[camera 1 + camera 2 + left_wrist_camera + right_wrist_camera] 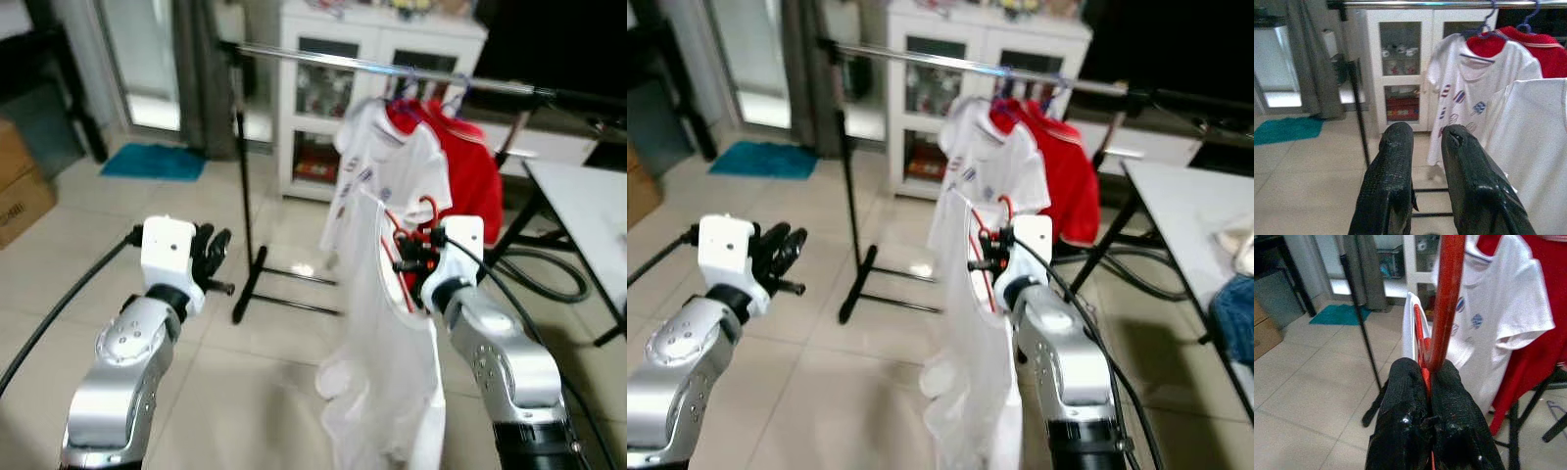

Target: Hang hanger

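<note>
Right claw [1429,377]: textured black fingers clamped tight on the glossy red curved plastic hanger [1445,303] carrying a thin white shirt [387,392], frame centre, below the shiny chrome rail [392,69]. Left claw [1422,142], lower left: fingers slightly apart, empty.

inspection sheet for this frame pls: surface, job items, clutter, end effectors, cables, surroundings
Surface: tiled floor.
Job's things: red hanger carrying a white garment; clothes rail with a printed white shirt and a red shirt hung on it.
Clutter: cardboard box, teal mat.
End effectors: right end effector shut on the hanger; left end effector open, holding nothing.
Cables: black cable along the left arm; black hose on the floor.
Surroundings: white cabinet, white table.
</note>
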